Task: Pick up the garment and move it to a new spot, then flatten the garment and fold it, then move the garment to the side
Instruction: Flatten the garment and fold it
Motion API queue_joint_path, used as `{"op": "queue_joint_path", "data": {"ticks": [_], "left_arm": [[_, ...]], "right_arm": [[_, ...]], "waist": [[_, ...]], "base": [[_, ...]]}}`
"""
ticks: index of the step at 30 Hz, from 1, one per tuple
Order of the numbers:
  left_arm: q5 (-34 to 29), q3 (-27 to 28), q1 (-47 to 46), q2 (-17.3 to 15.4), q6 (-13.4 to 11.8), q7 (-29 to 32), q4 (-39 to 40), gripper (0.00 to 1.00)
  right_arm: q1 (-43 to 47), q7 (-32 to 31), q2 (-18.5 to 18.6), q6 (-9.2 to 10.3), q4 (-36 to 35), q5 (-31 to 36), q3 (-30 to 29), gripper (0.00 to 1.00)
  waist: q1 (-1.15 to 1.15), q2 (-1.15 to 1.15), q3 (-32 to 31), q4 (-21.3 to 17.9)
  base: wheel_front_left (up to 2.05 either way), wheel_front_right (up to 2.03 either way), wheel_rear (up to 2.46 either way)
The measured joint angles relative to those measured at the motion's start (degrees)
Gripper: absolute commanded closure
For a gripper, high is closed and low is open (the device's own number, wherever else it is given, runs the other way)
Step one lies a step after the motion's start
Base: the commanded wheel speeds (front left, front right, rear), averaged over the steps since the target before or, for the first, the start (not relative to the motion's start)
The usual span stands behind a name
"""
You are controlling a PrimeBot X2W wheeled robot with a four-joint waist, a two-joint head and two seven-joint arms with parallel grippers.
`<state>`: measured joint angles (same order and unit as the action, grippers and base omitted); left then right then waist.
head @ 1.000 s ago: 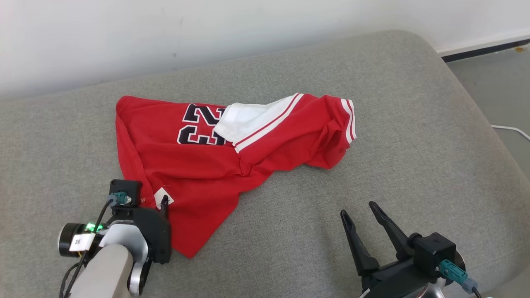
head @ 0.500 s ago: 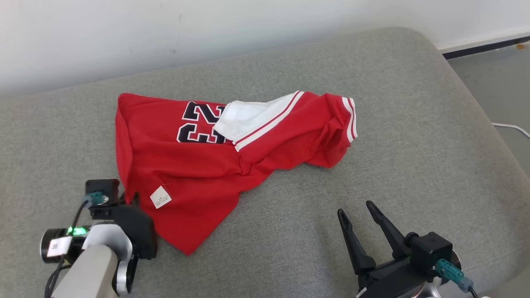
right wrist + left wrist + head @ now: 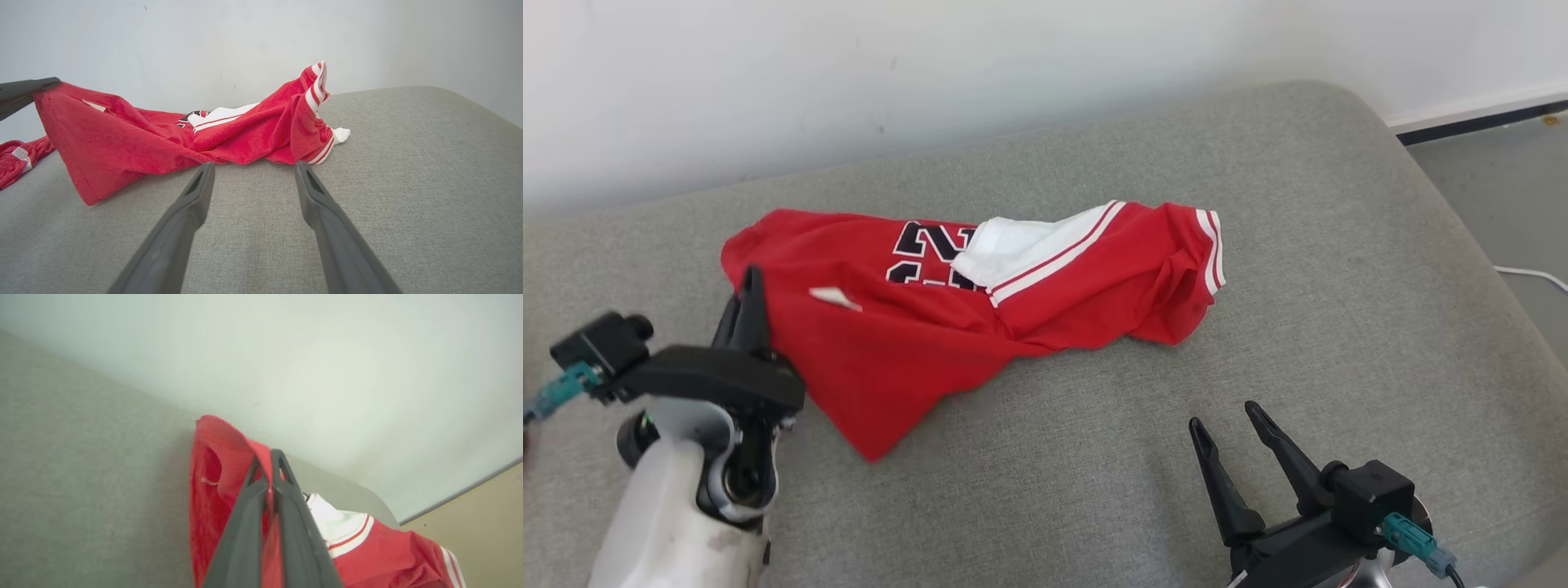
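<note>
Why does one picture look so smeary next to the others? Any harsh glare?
Left wrist view: soft and hazy, the wall washed pale, the left gripper and garment fuzzy-edged. Head view: crisp, even light, faint shadow under the garment's lifted edge. Right wrist view: sharp, but wide-angle stretch makes the right gripper loom large. No harsh glare.

Soft red cloth garment (image 3: 915, 343), rough grey woven couch (image 3: 1094, 490), matt plastic right gripper (image 3: 1225, 414)
</note>
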<state>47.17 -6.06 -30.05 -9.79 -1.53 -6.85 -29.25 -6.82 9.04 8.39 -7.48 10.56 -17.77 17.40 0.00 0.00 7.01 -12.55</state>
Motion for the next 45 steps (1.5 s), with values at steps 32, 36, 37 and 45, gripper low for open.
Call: {"op": "queue_joint_path", "data": {"ticks": [32,36,37,45], "left_arm": [[4.3,-0.7,25.0,-3.9,-0.7,7.2,17.2,1.0],[1.7,-1.5,27.2,-4.5,-2.1,5.7,16.3,1.0],[1.2,-1.6,27.3,-4.4,-2.3,4.8,15.9,1.0],[-3.0,-2.2,27.4,-4.2,-3.0,-2.5,12.0,0.0]], "right_arm": [[3.2,-2.0,0.5,0.0,-2.2,0.2,-2.0,0.0],[3.2,-2.0,0.4,0.0,-2.1,0.1,-1.7,0.0],[3.2,-2.0,0.5,0.0,-2.0,0.1,-1.7,0.0],[3.2,-2.0,0.9,0.0,-1.8,-0.3,-2.0,0.0]], "waist": [[0.0,0.01,-2.2,5.2],[0.0,0.0,-2.5,4.9],[0.0,0.0,-2.6,4.9],[0.0,0.0,-3.5,4.4]], "base": [[0.0,0.0,0.0],[0.0,0.0,0.0],[0.0,0.0,0.0],[0.0,0.0,0.0]]}}
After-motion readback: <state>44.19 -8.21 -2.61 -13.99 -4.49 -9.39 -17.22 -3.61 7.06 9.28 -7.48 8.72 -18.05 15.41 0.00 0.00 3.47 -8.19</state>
